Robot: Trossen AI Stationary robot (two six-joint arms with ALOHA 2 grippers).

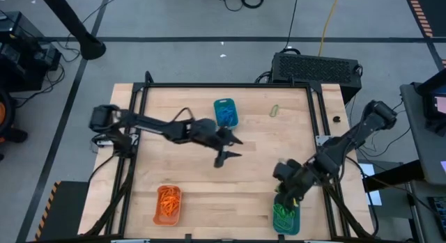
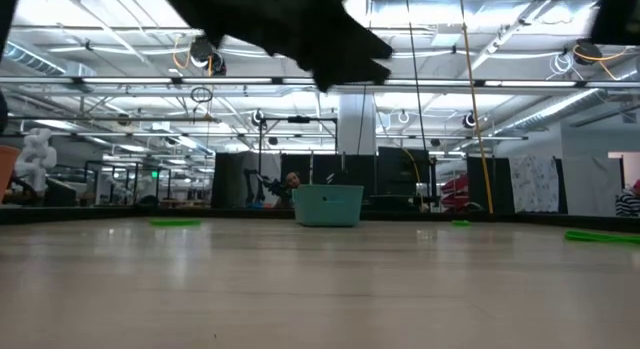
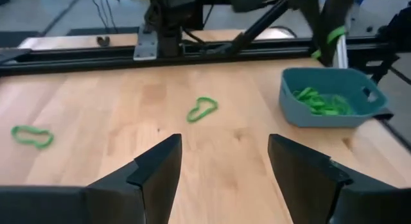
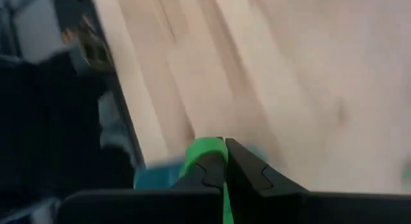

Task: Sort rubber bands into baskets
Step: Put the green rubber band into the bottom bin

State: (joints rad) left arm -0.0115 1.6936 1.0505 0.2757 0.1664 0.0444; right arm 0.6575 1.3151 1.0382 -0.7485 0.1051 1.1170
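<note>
Right hand (image 4: 224,161) pinches green band (image 4: 204,151) — table-edge.

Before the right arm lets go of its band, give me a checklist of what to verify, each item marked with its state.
1. Right hand shut on a green rubber band: ok, the fingers are pinched together on it.
2. Right hand over the teal basket holding green bands: ok in the high view; exact centring cannot tell.
3. Left hand open and empty: ok, nothing lies between its fingers.
4. Left hand out of the right arm's way: ok, it hovers mid-table near the other teal basket.
5. Bands left to sort: not ok, two loose green bands lie on the table.
</note>
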